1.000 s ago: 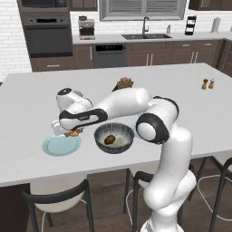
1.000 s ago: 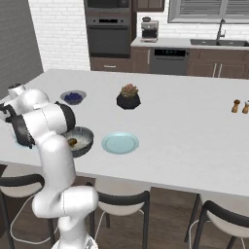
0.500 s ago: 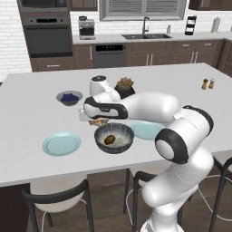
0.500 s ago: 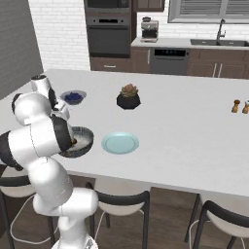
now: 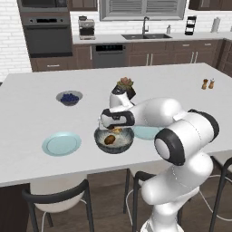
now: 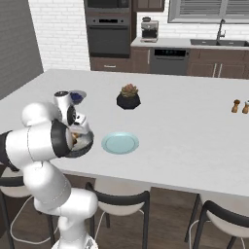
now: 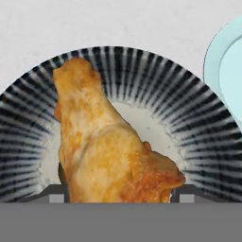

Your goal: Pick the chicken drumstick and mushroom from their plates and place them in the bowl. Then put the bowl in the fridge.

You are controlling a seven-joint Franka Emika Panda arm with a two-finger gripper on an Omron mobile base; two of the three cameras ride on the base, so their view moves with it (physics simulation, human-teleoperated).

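The gripper (image 5: 113,128) is hanging directly over the bowl (image 5: 114,139), which is sitting near the front edge of the white island counter (image 5: 36,113), between the two plates. In the hand view, the chicken drumstick (image 7: 106,142) is rising from between the two finger tips, whose dark ends are showing on either side of its lower part, so the gripper is clenching the drumstick and holding it above the bowl's striped, whitish interior (image 7: 189,118). In the left base view, a small orange-brown piece is showing at the hand just above the bowl, and the mushroom (image 5: 109,140) is lying inside the bowl as a dark brown lump. The left plate (image 5: 61,143) is lying bare near the front edge of the counter, well apart from the bowl. The right plate (image 6: 120,143) is lying just beside the bowl on its other side; its pale blue rim (image 7: 222,61) is also appearing at the right edge of the hand view. A small bowl of blueberries (image 5: 69,97) is standing farther back toward the left side of the counter, and a potted plant (image 6: 129,97) is standing near the counter's middle. Two small shakers (image 5: 208,84) are standing near the far right corner.
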